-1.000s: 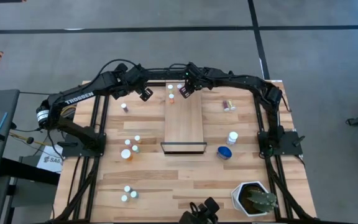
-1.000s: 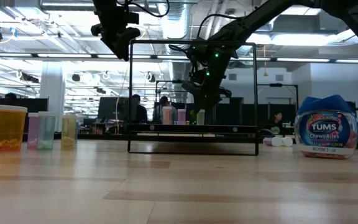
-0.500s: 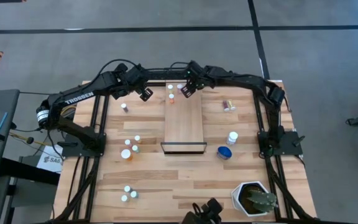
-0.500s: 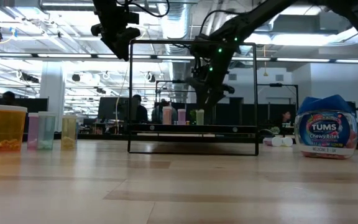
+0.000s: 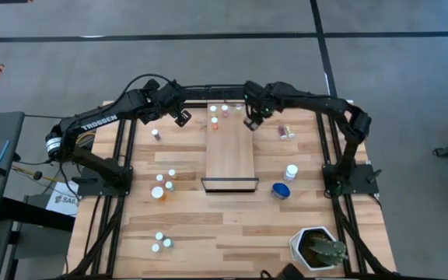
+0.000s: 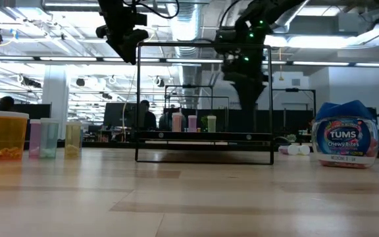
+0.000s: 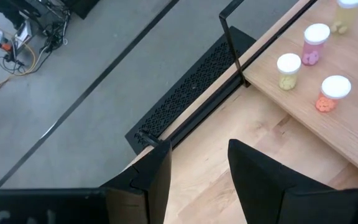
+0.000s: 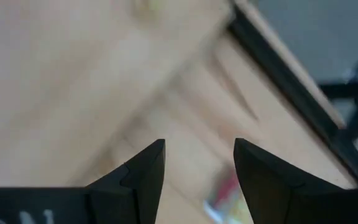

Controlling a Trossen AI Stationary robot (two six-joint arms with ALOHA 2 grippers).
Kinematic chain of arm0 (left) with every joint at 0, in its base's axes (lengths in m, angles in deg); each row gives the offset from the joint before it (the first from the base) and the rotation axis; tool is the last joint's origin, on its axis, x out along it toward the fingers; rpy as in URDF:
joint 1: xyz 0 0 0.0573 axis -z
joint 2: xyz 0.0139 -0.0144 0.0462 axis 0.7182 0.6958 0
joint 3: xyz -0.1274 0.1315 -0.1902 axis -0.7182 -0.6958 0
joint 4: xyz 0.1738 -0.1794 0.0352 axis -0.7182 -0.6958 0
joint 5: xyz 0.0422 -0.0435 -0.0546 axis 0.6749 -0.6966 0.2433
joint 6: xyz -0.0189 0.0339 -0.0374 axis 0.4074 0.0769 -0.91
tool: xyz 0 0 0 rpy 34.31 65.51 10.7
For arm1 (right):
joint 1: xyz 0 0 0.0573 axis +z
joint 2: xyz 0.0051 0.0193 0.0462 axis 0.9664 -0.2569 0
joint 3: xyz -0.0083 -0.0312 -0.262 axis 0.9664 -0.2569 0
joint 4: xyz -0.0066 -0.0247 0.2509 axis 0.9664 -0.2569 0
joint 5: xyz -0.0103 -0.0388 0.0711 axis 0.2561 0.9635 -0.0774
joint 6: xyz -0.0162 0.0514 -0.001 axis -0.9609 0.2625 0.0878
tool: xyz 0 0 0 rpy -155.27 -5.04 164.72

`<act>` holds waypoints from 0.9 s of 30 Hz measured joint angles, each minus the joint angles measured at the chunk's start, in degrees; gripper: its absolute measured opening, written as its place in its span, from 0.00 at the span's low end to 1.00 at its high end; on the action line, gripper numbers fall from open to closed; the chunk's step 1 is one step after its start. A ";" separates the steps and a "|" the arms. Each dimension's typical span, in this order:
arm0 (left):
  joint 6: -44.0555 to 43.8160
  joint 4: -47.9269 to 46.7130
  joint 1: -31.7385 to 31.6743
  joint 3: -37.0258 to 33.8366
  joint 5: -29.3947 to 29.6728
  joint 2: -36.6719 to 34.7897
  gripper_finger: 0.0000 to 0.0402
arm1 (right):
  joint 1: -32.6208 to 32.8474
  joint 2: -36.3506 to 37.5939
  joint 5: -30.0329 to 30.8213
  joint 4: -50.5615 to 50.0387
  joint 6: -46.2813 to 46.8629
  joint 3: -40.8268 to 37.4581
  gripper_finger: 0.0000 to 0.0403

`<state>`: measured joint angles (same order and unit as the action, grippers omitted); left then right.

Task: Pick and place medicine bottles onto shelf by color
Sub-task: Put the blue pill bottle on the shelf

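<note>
The medicine bottles (image 5: 161, 192) look light, stiff and easy to tip, so the empty, open right pincer (image 5: 250, 123) should take one by its body, below the cap.

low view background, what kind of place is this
Probably a large open-plan office or lab: exposed ceiling ducts and strip lights, people seated at desks behind the wood table, concrete floor around it.
</note>
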<state>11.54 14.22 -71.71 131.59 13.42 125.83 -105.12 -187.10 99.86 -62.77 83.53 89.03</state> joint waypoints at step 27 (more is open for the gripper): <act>0.24 0.39 0.00 0.00 -0.02 0.00 0.37 | -4.60 4.52 0.95 9.52 23.14 -29.26 0.42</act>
<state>11.78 14.61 -71.71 131.59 13.40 125.83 -109.72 -182.58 100.80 -53.25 106.67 59.77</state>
